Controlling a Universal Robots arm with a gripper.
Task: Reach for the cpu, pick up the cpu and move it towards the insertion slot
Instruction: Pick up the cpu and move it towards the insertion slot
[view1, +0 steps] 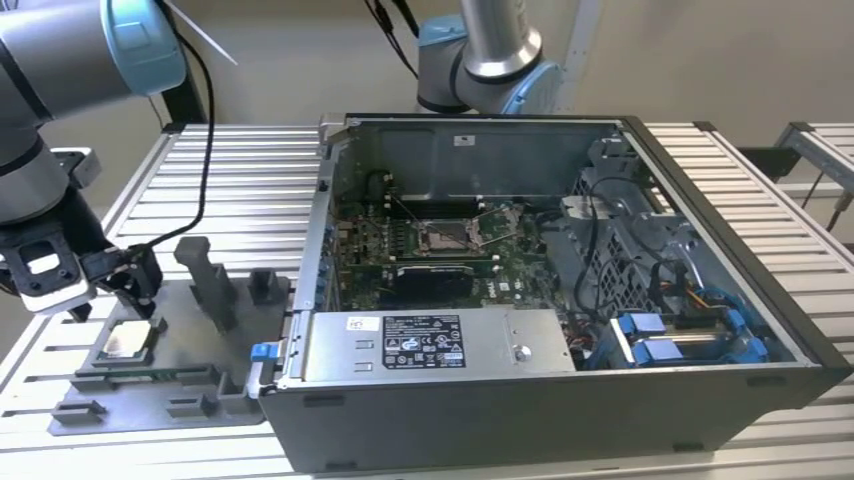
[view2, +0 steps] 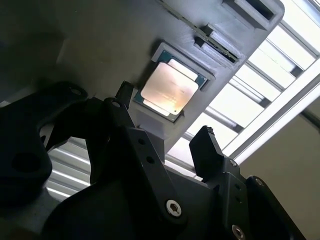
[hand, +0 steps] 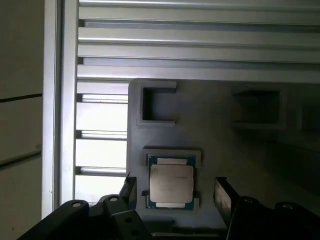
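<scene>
Silvery cpu (view1: 127, 340) lies seated in the grey fixture (view1: 174, 405) pocket, lower left of the exterior view. The gripper (view1: 114, 305) hangs just above it, jaws open, one either side, not touching.

The exterior view looks down from afar on the computer case (view1: 534, 405), grey fixture (view1: 147, 412) at its eight o'clock. Both wrist views hover close above that fixture, sharing the cpu (view2: 169, 90) (hand: 171, 182).

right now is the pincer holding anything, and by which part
Nothing is held. The pincer is open, with a finger on each side of the cpu but clear of it. The cpu lies in its recess in the grey fixture.
</scene>
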